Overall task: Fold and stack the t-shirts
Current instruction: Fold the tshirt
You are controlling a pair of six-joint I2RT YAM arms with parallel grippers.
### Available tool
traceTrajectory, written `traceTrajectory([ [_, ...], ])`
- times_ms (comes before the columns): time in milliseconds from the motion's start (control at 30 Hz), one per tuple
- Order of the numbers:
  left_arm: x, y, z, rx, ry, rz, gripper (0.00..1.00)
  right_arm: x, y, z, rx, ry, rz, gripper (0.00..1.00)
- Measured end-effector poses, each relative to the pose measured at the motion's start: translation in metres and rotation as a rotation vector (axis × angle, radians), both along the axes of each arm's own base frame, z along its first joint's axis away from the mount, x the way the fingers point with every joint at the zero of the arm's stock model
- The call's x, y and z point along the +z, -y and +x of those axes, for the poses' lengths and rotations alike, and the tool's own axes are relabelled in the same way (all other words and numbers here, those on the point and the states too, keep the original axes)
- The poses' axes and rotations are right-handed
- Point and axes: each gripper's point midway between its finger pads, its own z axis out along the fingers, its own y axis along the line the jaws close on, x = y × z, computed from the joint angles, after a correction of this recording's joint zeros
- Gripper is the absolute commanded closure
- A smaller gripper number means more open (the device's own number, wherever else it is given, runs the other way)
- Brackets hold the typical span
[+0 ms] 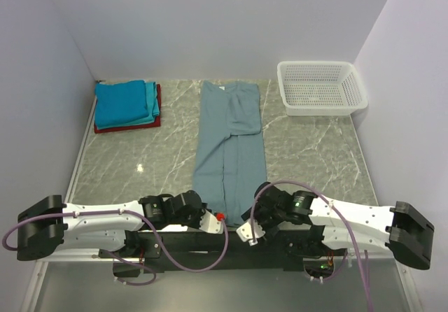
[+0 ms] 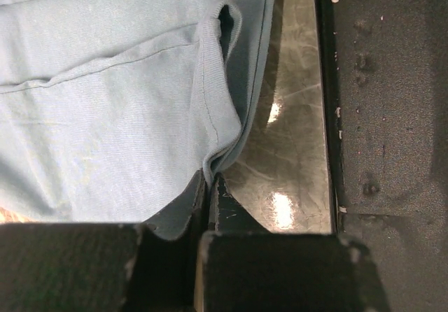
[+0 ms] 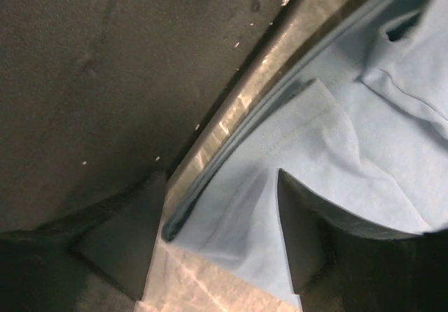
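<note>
Since the dusty grey-blue t-shirt [image 1: 229, 144] lies on the counter [image 1: 140, 165] folded lengthwise into a long strip running away from the arm bases, both arms are stationed at its near hem, presumably to carry that end toward the far end for the crosswise fold. Left fingers [image 2: 222, 203]: closed to a narrow slit, hem cloth pinched in it. Right fingers [image 3: 302, 228]: wide apart, straddling the other hem corner and gripping nothing; the cloth lies slack between them. Judgement: the grasp is half made, and the right side must close before any lift or the strip will skew. Folded stack [image 1: 126, 105], bright blue over teal over red, sits back left, well apart, evidently the destination. White mesh basket [image 1: 322, 88] stands back right, uninvolved.
</note>
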Motion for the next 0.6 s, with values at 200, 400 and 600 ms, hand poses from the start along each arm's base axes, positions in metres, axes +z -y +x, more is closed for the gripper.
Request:
traceTrajectory([
  [200, -0.001, 0.000, -0.002, -0.008, -0.010, 0.001, 1.00, -0.009, -0.002, 0.002, -0.019, 0.007, -0.046, 0.48],
  [400, 0.003, 0.000, -0.003, -0.011, -0.008, -0.013, 1.00, -0.011, 0.002, -0.005, -0.029, -0.027, -0.067, 0.73],
  [600, 0.005, 0.002, -0.006, -0.023, -0.018, -0.025, 1.00, -0.010, 0.001, -0.007, -0.034, -0.038, -0.066, 0.68],
])
